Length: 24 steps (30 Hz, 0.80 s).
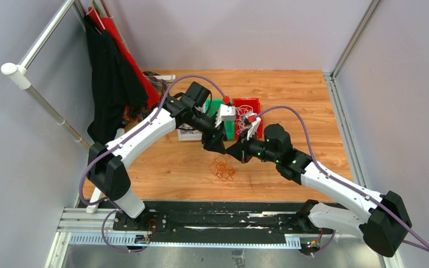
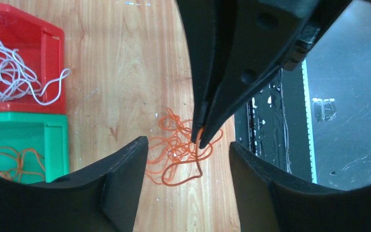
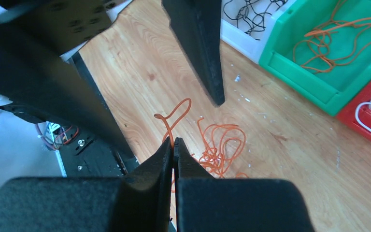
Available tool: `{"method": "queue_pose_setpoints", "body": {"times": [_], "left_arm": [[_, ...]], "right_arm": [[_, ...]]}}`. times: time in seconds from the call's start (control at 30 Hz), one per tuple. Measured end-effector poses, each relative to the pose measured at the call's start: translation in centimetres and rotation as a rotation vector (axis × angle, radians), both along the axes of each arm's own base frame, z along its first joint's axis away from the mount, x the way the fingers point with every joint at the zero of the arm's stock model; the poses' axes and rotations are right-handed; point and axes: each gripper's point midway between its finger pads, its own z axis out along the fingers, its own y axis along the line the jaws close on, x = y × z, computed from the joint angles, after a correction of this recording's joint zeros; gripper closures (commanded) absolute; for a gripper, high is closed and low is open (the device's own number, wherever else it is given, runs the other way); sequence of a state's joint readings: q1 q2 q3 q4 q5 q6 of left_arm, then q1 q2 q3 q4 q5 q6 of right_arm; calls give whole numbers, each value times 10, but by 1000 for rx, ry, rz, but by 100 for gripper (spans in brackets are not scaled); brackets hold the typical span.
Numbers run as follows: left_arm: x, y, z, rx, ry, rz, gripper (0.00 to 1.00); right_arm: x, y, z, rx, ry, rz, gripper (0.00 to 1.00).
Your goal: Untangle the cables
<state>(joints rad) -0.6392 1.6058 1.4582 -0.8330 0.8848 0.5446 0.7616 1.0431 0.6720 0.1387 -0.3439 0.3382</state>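
Note:
A tangle of orange cables (image 1: 223, 166) lies on the wooden table in front of the bins. My right gripper (image 3: 174, 143) is shut on one orange strand (image 3: 173, 116) that loops up from the tangle (image 3: 222, 145). In the left wrist view its tips (image 2: 201, 137) pinch that strand above the pile (image 2: 176, 150). My left gripper (image 2: 188, 145) hangs open over the same pile, fingers (image 2: 116, 179) either side of the strand's loop, touching nothing. From above, the left gripper (image 1: 213, 146) and right gripper (image 1: 236, 155) meet just behind the tangle.
Behind the tangle stand a green bin (image 3: 280, 58) with orange cables (image 3: 340, 34), a red bin (image 2: 53, 53) with white cables (image 2: 7, 72), and a white bin (image 3: 236, 36) with black cables. The black base rail (image 1: 212, 220) runs along the near edge.

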Motion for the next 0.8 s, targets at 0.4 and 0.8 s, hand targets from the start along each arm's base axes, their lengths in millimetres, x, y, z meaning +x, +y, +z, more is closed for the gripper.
{"method": "queue_pose_setpoints", "body": {"times": [0.4, 0.8], "left_arm": [[1, 7, -13, 63, 8, 37, 99], [-7, 17, 14, 56, 6, 100, 99]], "right_arm": [[2, 3, 6, 17, -10, -12, 87], [28, 14, -23, -54, -53, -206, 59]]}}
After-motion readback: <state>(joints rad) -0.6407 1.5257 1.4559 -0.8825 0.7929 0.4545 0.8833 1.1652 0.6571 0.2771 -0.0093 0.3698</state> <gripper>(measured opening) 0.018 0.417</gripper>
